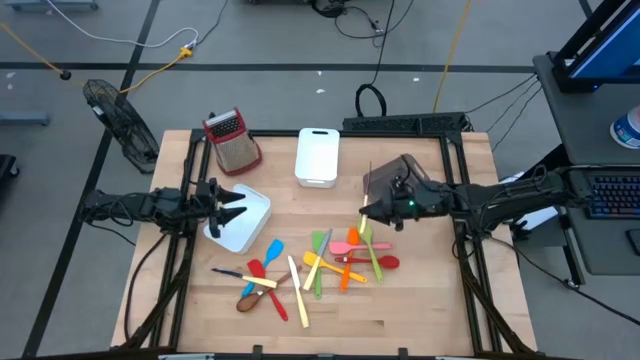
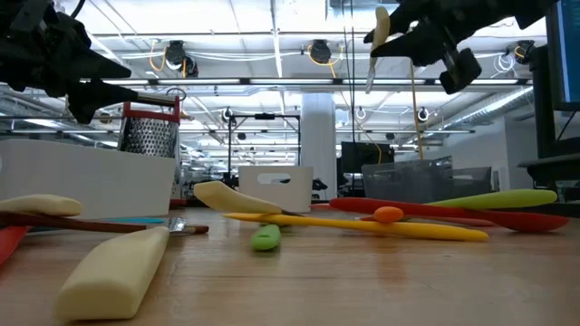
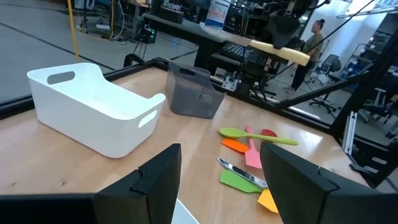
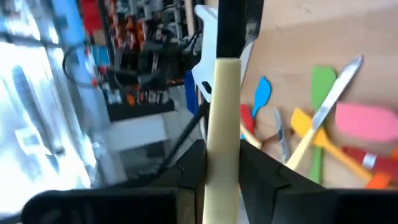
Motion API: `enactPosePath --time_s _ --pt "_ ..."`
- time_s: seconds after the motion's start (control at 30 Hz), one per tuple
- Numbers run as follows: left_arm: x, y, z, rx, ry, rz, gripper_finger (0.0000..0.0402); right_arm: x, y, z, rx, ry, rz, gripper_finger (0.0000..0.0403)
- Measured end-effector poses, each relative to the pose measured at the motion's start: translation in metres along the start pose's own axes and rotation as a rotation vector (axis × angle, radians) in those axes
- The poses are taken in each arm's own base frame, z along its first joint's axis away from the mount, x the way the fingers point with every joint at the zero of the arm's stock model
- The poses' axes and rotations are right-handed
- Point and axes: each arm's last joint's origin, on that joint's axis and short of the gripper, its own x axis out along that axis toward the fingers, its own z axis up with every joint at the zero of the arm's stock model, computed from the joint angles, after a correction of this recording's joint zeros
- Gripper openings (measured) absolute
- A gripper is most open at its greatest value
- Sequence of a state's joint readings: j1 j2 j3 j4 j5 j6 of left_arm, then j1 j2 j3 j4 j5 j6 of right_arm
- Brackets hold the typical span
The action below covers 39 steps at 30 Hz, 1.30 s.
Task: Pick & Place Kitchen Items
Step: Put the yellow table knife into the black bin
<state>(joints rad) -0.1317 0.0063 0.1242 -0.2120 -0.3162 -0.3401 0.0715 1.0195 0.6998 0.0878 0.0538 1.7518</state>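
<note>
My right gripper (image 1: 368, 210) hangs high over the table's middle, shut on a cream-handled knife (image 2: 381, 29). It stands just above the far edge of the pile of kitchen items (image 1: 320, 262), which are coloured toy spoons, spatulas and knives lying flat on the wood. The left wrist view shows the same knife (image 3: 280, 51) in the air beyond a grey bin (image 3: 193, 92). My left gripper (image 1: 232, 207) waits open at the table's left, level, over a white bin (image 1: 245, 222), with nothing between its fingers (image 3: 158, 180). My right gripper pinches the knife's cream handle (image 4: 224, 118) between its two fingers (image 4: 261, 171). The fingers come about level from the table's right and lie across the handle. The knife is lifted clear of the table, and its metal blade (image 2: 371, 72) sticks out past the fingers.
A second white bin (image 1: 318, 156) and the grey bin (image 1: 392, 180) stand at the far middle. A metal grater with a red handle (image 1: 232, 140) stands at the far left. Bare wood lies along the near edge (image 1: 400, 320). A person (image 3: 314, 37) stands in the room behind.
</note>
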Motion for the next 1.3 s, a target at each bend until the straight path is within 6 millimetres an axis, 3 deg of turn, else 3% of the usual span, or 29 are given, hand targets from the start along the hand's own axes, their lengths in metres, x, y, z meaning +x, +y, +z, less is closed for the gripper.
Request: enactPosePath --time_s 0.4,0.63,0.93,1.3 --pt "0.0 0.0 0.0 0.005 0.0 0.0 0.0225 -0.001 -0.013 0.004 0.455 -0.004 -0.148 0.0062" --pt "0.0 0.0 0.0 0.006 0.001 0.0 0.0225 -0.002 -0.014 0.027 0.496 -0.074 -0.18 0.0062" --pt "0.0 0.0 0.0 0.102 0.001 0.001 0.0225 -0.01 -0.015 0.064 0.577 -0.031 -0.237 0.0062" --pt "0.0 0.0 0.0 0.112 0.001 0.001 0.0225 -0.023 -0.028 0.086 0.666 -0.023 -0.375 0.0068"
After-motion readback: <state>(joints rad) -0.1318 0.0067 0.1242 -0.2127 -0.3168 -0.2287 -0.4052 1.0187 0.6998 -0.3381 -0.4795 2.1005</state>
